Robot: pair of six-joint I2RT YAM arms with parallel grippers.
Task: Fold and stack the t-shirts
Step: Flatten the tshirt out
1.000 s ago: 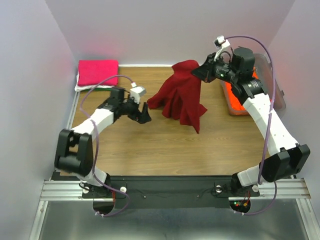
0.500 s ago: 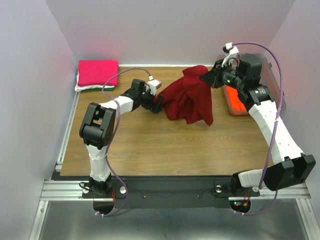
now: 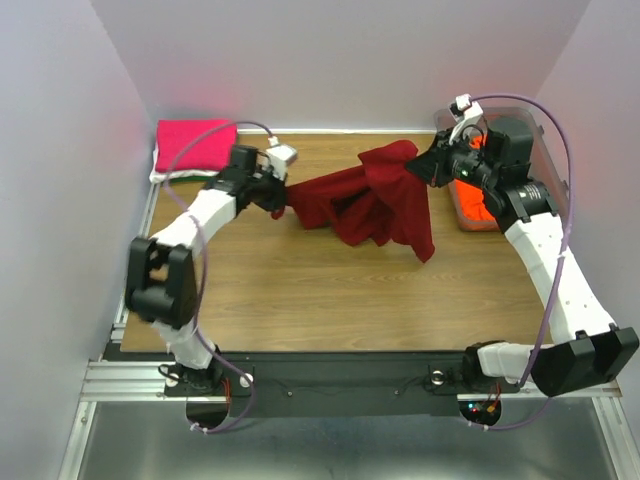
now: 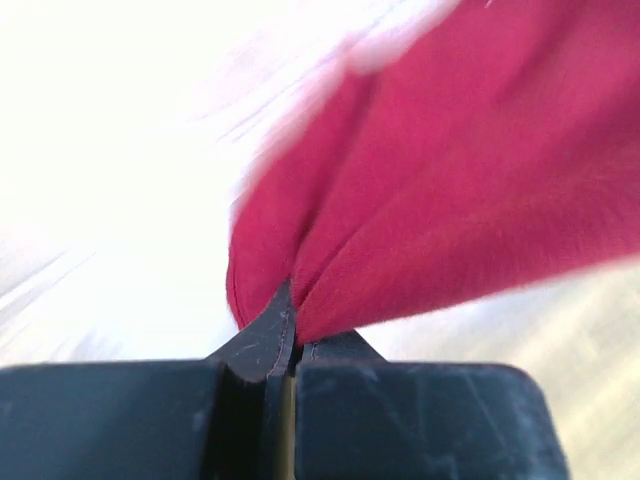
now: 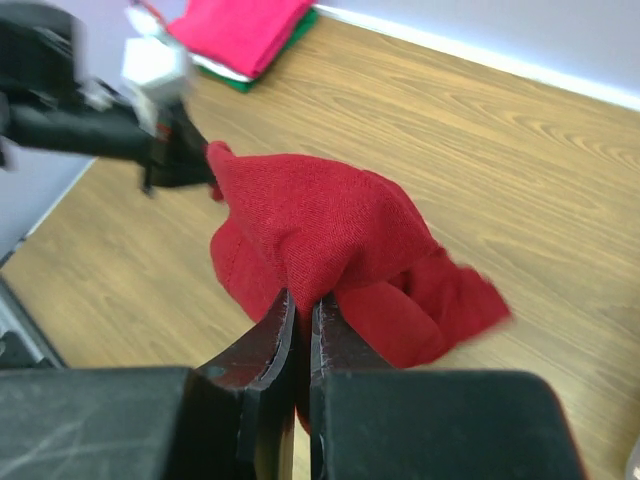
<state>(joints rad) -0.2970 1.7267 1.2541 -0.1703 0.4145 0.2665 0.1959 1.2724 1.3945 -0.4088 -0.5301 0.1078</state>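
Top external view, from the near edge outward: the wooden bench (image 3: 300, 300) stretches away from the two arm bases. Over its middle the dark red t-shirt (image 3: 372, 200) hangs strung between the two pincers. The left pincer (image 3: 283, 196) is clamped tight on the shirt's left end. The right pincer (image 3: 428, 166) is clamped tight on a bunch of cloth at the shirt's far right corner. Between them the cloth sags in loose folds, and one tail droops on the right; whether it touches the bench cannot be told. At the far left corner the hot pink t-shirt (image 3: 192, 143) lies folded on top of a white t-shirt (image 3: 163, 177). At the far right, behind the right pincer, stands the clear plastic tub (image 3: 545, 150) with the orange t-shirt (image 3: 470, 205) inside.

In the left wrist view the black fingers (image 4: 262, 345) are pressed together, with a pleat of the dark red cloth pinched at their tips. The shirt fans away upward over the blurred, pale bench.

In the right wrist view the fingers (image 5: 268, 340) meet on a ridge of the same shirt. Beyond them the cloth runs out to the left pincer, which nips its far corner. Farther still, by the wall, the pink shirt sits on the white one and a green t-shirt (image 5: 236, 83).
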